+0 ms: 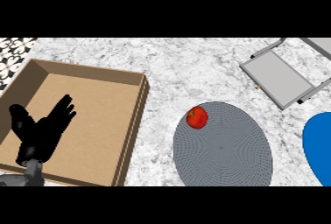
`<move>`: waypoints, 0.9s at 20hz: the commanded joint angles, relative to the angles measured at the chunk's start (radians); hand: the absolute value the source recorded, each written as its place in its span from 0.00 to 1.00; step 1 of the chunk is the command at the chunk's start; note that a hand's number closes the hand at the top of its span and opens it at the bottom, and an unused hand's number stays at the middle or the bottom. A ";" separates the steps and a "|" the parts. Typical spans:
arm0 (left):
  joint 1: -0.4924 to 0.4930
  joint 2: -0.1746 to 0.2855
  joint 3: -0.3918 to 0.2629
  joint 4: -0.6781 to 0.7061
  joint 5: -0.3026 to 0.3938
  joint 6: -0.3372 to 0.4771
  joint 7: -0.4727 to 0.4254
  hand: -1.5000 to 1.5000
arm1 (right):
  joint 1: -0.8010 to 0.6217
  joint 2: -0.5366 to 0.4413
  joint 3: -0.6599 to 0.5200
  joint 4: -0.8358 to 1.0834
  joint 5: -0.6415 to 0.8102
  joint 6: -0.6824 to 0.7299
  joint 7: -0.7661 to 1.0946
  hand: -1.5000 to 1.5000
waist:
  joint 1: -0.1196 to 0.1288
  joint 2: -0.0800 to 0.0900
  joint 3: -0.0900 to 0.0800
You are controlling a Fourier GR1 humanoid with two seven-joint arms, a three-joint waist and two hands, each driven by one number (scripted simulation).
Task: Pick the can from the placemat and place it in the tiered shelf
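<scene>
A small red can (197, 117), rounded as seen from above, stands on the upper left part of a grey oval placemat (226, 153) at the counter's middle. The grey tiered shelf (279, 78) sits at the upper right, partly cut off by the view's edge. My left hand (40, 131) shows at the far left over a cardboard box, fingers straight and spread, holding nothing, far from the can. My right hand is out of view.
A large open cardboard box (132, 131) fills the left side of the marble counter. A blue rounded object (318, 144), cut off by the right edge, lies beside the placemat. Bare counter separates the placemat from the shelf.
</scene>
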 commanded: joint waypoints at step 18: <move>-0.011 -0.043 -0.005 0.073 0.006 -0.020 0.002 0.50 | -0.023 -0.077 -0.075 0.092 -0.041 -0.195 -0.089 1.00 | -0.004 0.015 -0.022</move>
